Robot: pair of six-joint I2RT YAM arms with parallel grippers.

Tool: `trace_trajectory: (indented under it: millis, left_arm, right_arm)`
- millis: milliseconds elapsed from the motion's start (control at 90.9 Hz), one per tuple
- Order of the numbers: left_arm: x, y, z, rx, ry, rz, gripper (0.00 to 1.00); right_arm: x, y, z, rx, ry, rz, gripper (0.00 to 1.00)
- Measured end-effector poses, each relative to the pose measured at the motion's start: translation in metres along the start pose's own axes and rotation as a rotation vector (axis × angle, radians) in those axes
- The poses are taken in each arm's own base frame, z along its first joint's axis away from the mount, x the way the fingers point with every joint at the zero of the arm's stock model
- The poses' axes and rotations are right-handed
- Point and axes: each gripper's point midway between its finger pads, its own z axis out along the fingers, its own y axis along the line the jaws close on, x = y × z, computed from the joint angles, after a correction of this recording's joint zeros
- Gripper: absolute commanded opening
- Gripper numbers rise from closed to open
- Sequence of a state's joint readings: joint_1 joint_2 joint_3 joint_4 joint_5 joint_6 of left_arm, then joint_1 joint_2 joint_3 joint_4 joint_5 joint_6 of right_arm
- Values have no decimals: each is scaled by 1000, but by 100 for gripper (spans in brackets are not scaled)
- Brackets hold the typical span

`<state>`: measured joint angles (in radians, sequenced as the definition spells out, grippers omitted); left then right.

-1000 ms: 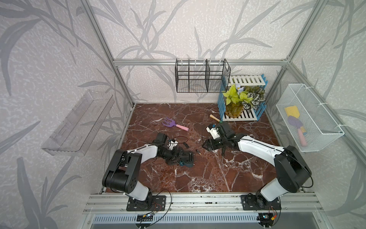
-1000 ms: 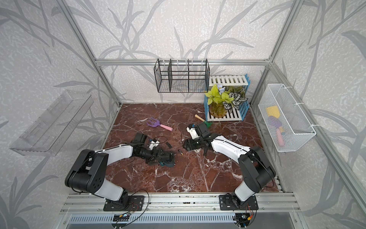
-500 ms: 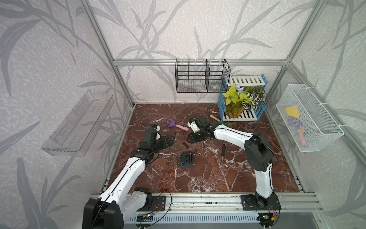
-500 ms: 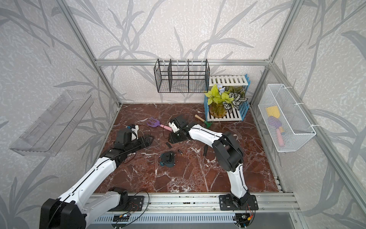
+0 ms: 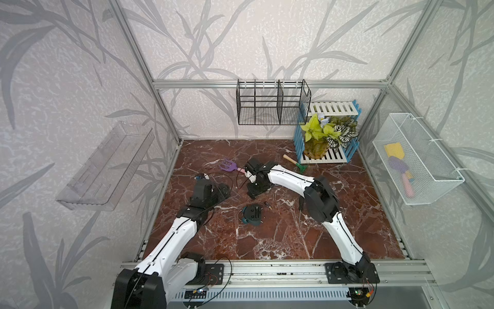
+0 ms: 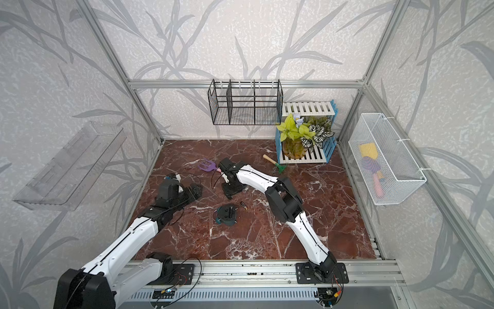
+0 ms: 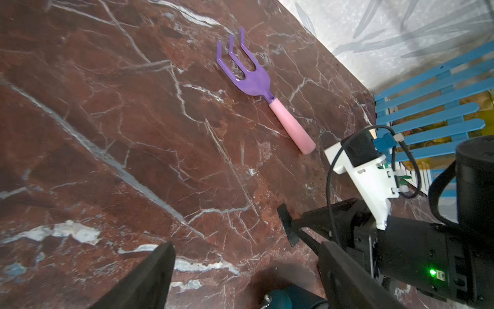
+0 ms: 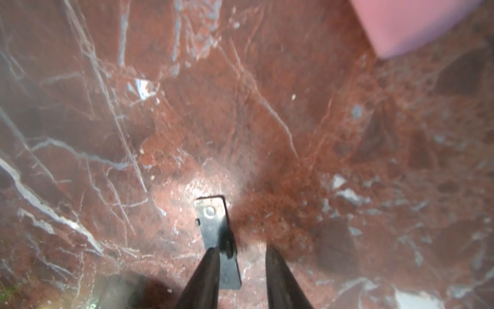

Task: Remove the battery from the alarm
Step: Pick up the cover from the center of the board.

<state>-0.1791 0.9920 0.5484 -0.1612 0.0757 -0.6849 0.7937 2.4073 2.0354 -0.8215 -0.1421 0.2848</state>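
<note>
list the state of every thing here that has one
alarm clock, face down, black back up
battery, loose on the table beside the clock
left gripper, open, empty
right gripper, partly open, gripping nothing
black plate, flat on the table under the right gripper's tips

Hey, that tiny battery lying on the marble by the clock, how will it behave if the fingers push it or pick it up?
The battery is a small cylinder lying on its side on the polished table, so a sideways push would probably roll it. It looks rigid and likely light. Being so thin and smooth, it may slip out of a pinch.
</note>
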Motion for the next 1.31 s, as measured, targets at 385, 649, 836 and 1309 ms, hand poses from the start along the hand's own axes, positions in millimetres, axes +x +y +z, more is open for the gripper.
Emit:
trace_trajectory:
  millis: [385,649,836,1309]
  left_arm:
    - [-1,12,-1,-61,-15,0,89]
    - [0,13,-1,-65,-11,0,89]
    - [0,12,-1,-63,-9,-8,89]
    - [30,-47,13,339,116,-105,82]
  right_arm:
    - [-7,1,5,6,22,-12,21]
    - [-4,1,5,10,40,-22,13]
    - [-4,1,5,12,37,-35,0]
    - [13,-44,-67,70,-116,20,0]
